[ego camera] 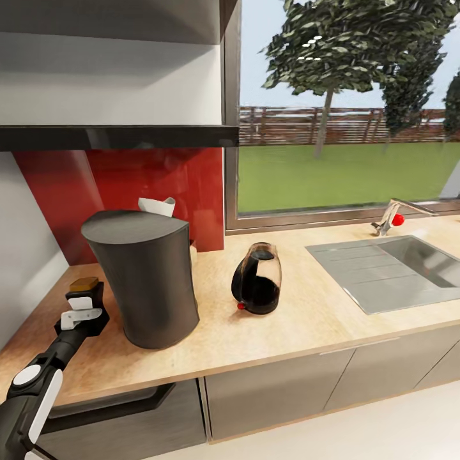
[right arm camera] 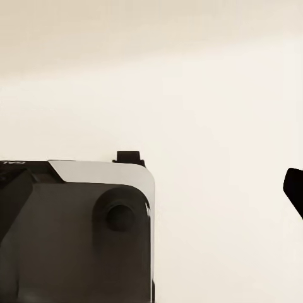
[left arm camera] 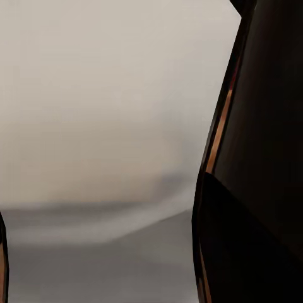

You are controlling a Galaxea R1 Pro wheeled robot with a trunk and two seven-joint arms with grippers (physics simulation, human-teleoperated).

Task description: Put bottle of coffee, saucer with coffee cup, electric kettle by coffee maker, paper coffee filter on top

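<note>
Holding the bottle of coffee (ego camera: 85, 292) pinched, the left gripper (ego camera: 83, 311) sets it on the countertop (ego camera: 268, 338) just beside the coffee maker (ego camera: 145, 281). Filter (ego camera: 157, 206) on top, electric kettle (ego camera: 257, 278) near; saucer, cup still to place.
</note>
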